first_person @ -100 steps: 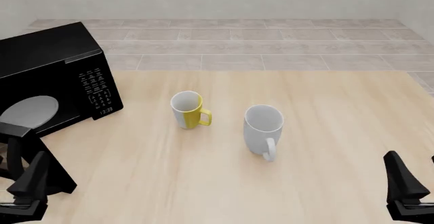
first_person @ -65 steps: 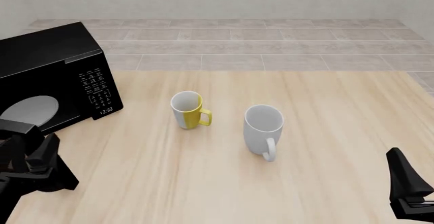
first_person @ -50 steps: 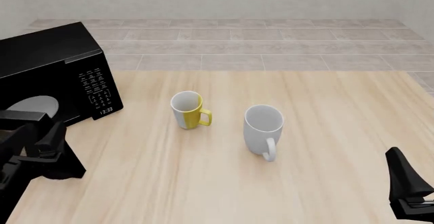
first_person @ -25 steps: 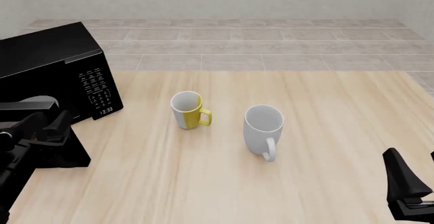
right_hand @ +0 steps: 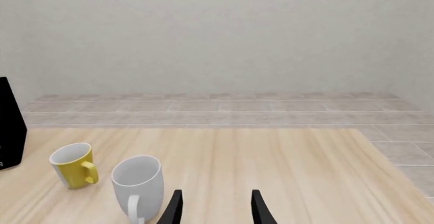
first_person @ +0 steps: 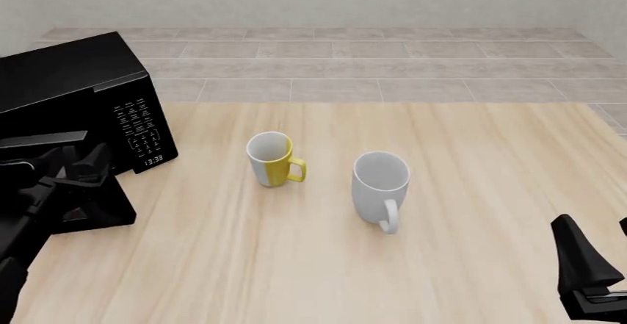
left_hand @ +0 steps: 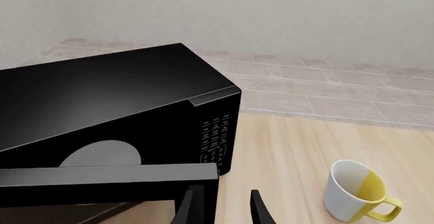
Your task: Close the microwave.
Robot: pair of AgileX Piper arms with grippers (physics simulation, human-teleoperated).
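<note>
Black and glossy, the microwave stands at the far left of the worktop, its door partly open, the grey turntable visible inside. The left pincer is at the door's free edge, fingers apart, gripping nothing. The right pincer hangs open and empty near the right. A yellow-and-white mug and a white mug stand mid-worktop.

Your table, front camera:
Microwave at nine o'clock, your left gripper before it; yellow mug and white mug central; right gripper at four o'clock.
</note>
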